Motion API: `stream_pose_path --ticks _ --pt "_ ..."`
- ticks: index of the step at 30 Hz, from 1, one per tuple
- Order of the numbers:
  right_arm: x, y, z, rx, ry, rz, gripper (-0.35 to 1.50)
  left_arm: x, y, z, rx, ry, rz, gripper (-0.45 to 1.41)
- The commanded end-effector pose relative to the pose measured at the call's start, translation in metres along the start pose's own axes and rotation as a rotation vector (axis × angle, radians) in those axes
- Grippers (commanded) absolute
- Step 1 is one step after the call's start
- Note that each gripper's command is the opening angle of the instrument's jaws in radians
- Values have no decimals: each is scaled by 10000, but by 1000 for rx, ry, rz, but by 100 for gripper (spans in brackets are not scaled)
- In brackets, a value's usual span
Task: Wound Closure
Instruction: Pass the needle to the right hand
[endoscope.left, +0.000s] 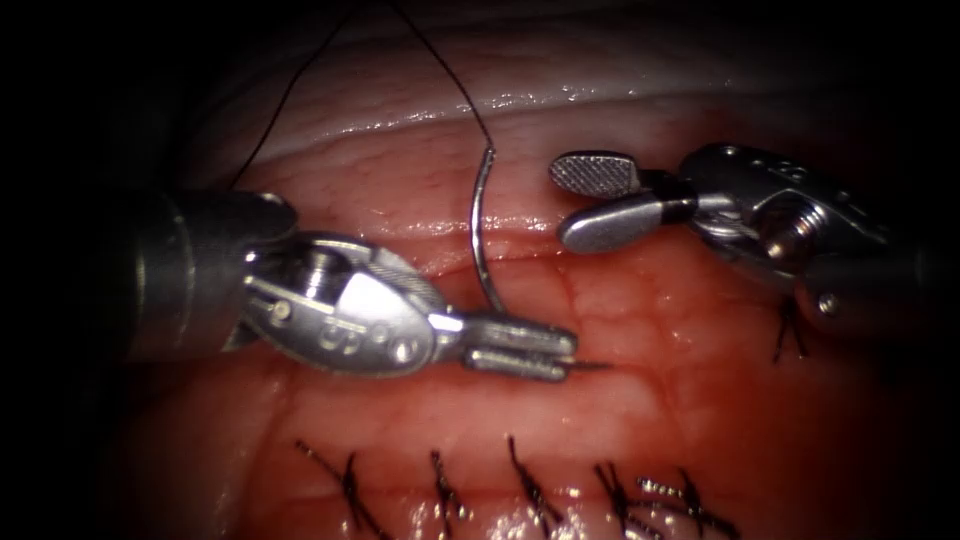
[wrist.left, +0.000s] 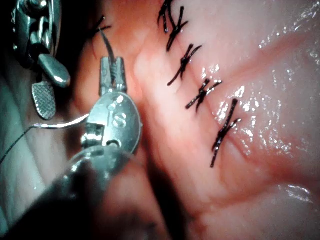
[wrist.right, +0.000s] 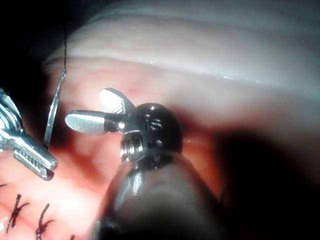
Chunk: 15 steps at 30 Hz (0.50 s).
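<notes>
My left tool is shut on the curved needle close to its point, and the sharp tip pokes out past the jaws to the right. The needle arcs upward, free of the tissue. Black thread runs up from its blunt end. My right tool hovers to the right of the needle, open and holding nothing. The left wrist view shows the left tool gripping the needle. The right wrist view has the right tool spread beside the needle.
A row of several black stitches closes the cut along the near edge. One more stitch lies under the right tool's wrist. A second thread strand drops behind the left shaft. Red fluid wets the tissue.
</notes>
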Motion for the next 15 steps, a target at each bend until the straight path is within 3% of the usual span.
stream_pose_path --ticks 1,15 --pt "-3 0 13 20 1 21 98 -5 -2 5 2 1 16 -45" --pt "-12 -11 32 187 0 125 100 1 -1 9 -14 70 109 -45"
